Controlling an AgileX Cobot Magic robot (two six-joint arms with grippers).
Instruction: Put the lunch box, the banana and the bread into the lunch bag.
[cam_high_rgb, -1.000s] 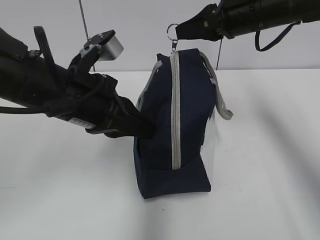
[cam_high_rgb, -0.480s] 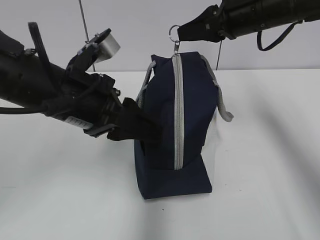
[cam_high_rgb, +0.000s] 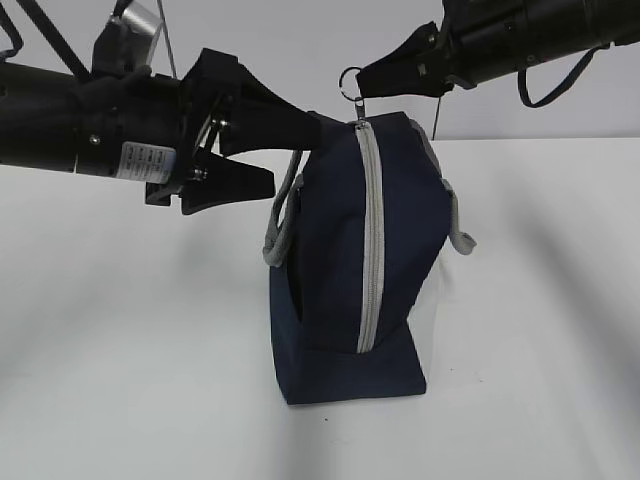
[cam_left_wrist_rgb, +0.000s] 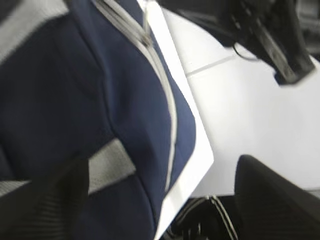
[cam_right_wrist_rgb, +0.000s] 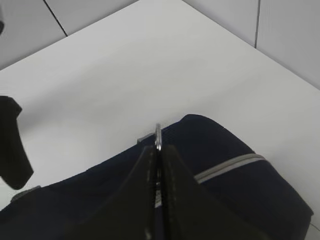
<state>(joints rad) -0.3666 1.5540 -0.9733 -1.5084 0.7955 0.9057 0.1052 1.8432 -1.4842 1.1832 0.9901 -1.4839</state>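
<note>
A navy-blue lunch bag (cam_high_rgb: 350, 260) is standing on its end on a white tabletop (cam_high_rgb: 130, 370), its grey zipper (cam_high_rgb: 368, 235) running from the top down the side facing the exterior camera. The zipper is looking closed along its visible length. A grey webbing handle (cam_high_rgb: 282, 225) is hanging loose on the bag's left side, another on its right.

The right end effector (cam_high_rgb: 368, 77) is reaching in from the upper right, its two fingers pressed together on the metal ring pull (cam_high_rgb: 349, 80) at the top of the zipper; the right wrist view shows the ring's thin edge pinched between the black fingers.

The left end effector (cam_high_rgb: 285, 150) is sitting at the bag's upper left corner with its fingers spread wide apart, the upper finger touching the bag's top edge, gripping nothing.
</note>
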